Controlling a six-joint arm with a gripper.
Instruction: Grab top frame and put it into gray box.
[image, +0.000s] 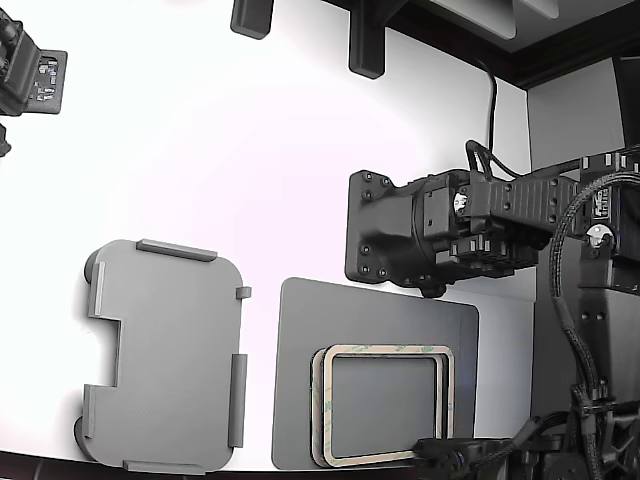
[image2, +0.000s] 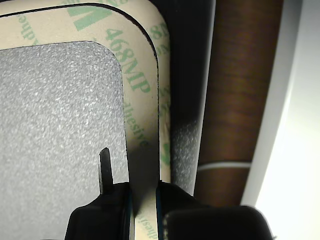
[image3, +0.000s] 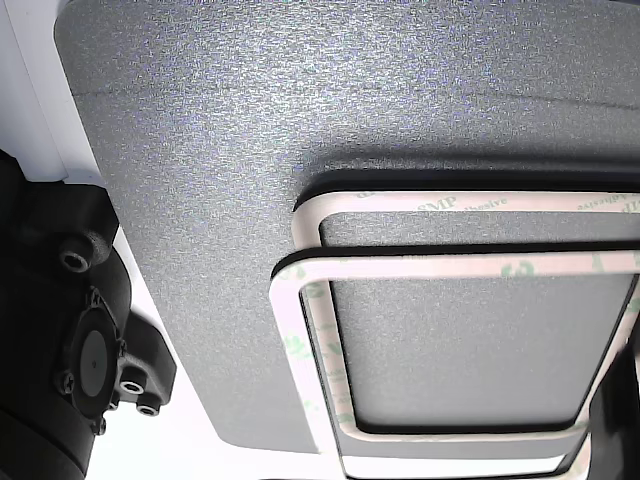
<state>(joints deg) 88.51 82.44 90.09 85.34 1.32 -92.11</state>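
The gripper (image2: 145, 210) is pinching one side strip of the top frame (image2: 142, 90), one finger on each side of it. That frame is held just above another frame, on the dark mat (image: 380, 310). The box (image: 165, 355) is well off to the side. The thin strip could slip out.

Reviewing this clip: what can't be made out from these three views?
- Gripper: the wrist view's edge cuts off its body; the exterior view hides it behind dark hardware.
- Top frame: count in the stack unclear; the other view shows only two edges.
- Gray box: seen only in the exterior view.
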